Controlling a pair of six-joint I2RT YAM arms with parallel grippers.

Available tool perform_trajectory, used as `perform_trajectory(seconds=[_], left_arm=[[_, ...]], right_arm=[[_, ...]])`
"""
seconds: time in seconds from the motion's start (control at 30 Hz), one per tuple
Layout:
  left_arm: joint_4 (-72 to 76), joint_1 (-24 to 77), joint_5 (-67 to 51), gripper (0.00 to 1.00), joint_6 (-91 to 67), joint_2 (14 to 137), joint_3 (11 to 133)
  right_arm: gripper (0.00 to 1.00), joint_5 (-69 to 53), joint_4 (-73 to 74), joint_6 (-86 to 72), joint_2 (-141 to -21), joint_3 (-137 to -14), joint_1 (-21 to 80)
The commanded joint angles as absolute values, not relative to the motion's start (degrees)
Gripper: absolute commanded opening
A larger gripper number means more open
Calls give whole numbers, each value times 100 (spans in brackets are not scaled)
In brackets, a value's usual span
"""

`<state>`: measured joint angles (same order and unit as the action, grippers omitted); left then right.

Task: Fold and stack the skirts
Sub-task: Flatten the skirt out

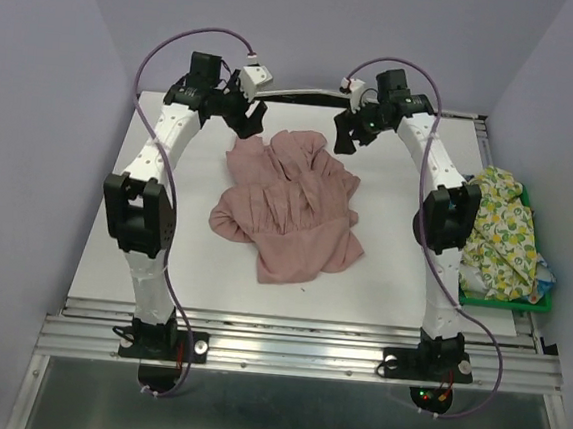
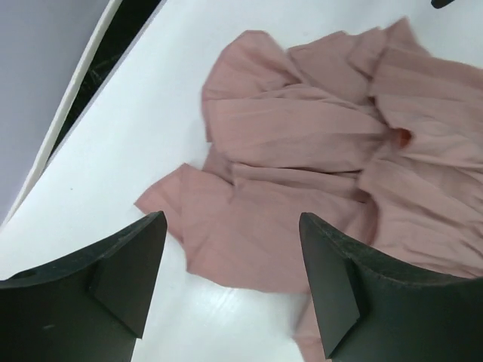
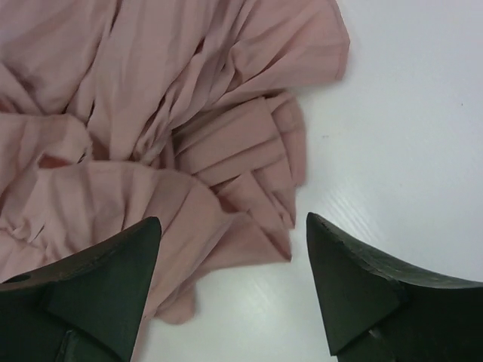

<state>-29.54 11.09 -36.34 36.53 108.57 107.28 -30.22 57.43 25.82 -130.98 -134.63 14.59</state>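
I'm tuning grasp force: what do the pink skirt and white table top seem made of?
The crumpled pink skirt looks like thin, matte woven cloth, perhaps cotton or a blend: it drapes in soft pleats and creases. The white table top looks hard and smooth with a slight sheen, likely laminate or painted board: faint streaks show.

The skirt (image 1: 287, 210) is plain dusty pink, the table (image 1: 177, 254) white; the garment (image 1: 501, 228) in the green bin (image 1: 505, 299) is white, printed with yellow lemons.

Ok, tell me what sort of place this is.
Likely a robot lab bench: two arms bolted to a white table, plain walls around, a pink skirt and a bin of clothes.
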Motion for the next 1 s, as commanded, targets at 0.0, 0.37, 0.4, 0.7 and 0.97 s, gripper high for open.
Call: perform_trajectory(seconds=[0.0, 0.37, 0.4, 0.7, 0.97], left_arm=[[-3395, 1046, -3570, 82, 3323, 11794, 11538], [-2506, 1011, -4023, 86, 2558, 13297, 12516], [-2470, 1011, -4147, 86, 2523, 13324, 12481], [-1951, 1212, -4922, 81, 1802, 13860, 12770], [-1442, 1476, -4553, 81, 1257, 14089, 12780]], right_arm=[[82, -3060, 5654, 1997, -13807, -14449, 1616], [98, -3164, 3252, 852, -14167, -13544, 1792], [98, -3181, 3252, 861, -14177, -13518, 1793], [96, -2962, 3252, 967, -13720, -12877, 1732], [96, -2813, 3357, 1010, -12912, -12551, 1345]])
